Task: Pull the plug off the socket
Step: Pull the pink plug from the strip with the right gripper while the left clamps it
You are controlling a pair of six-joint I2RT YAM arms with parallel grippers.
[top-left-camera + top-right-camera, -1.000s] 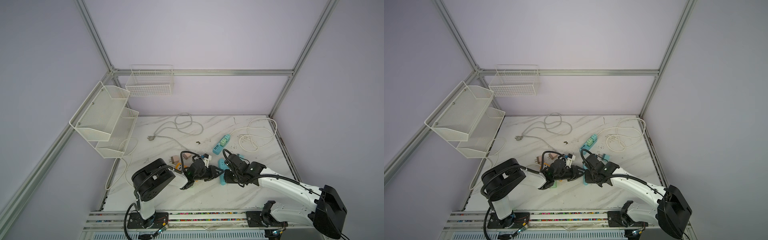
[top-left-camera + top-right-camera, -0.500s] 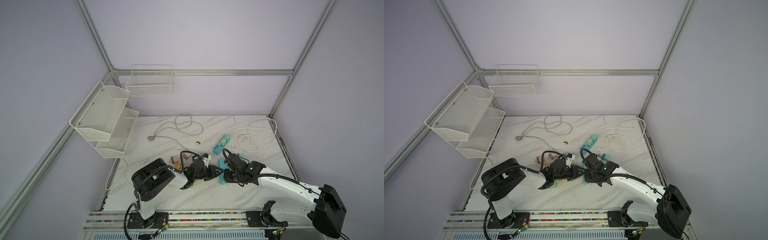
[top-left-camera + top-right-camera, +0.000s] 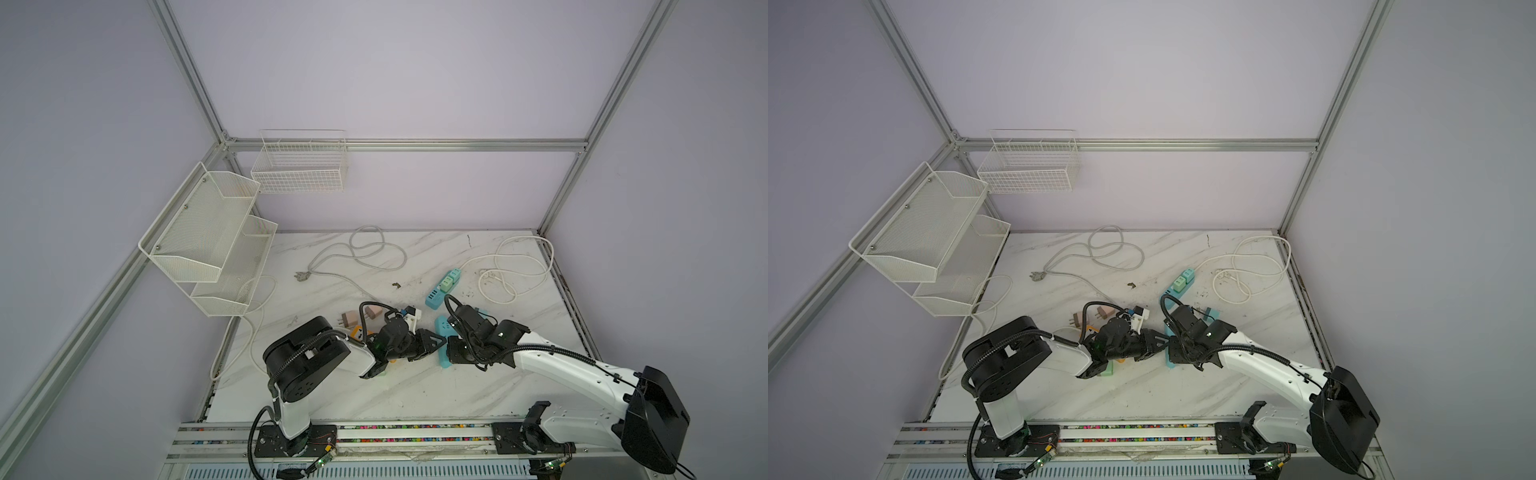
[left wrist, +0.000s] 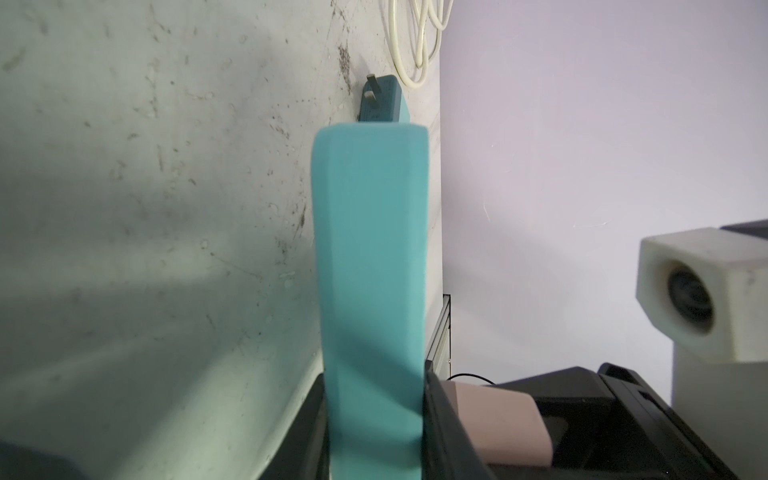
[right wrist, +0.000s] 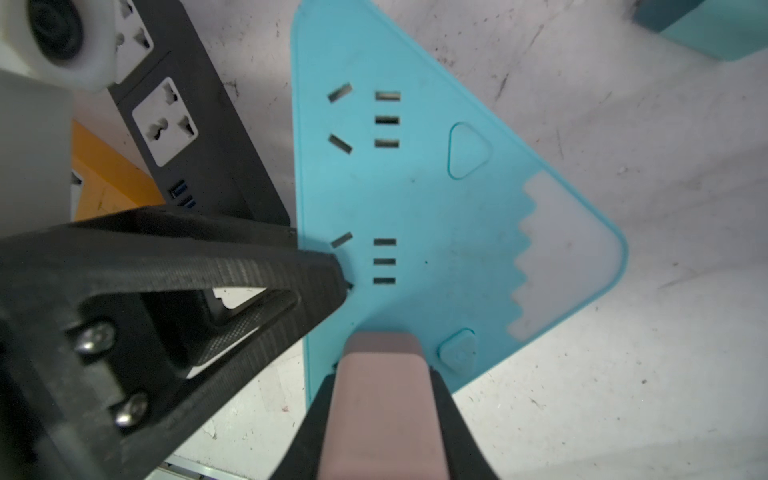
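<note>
**Both grippers clamped at the socket strip**

The right gripper (image 5: 384, 424) pinches the pink plug (image 5: 382, 370) — its front end meets the face of the teal socket strip (image 5: 415, 187) above the worktop (image 5: 623, 374). The left gripper (image 4: 374, 424) squeezes the strip's edge.

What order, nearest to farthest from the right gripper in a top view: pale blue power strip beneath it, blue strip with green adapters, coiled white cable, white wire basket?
From the right gripper, shut on the pink plug:
1. Beneath: pale blue power strip.
2. Just behind: blue strip with green adapters.
3. Back right: coiled white cable.
4. Back wall: white wire basket.
</note>
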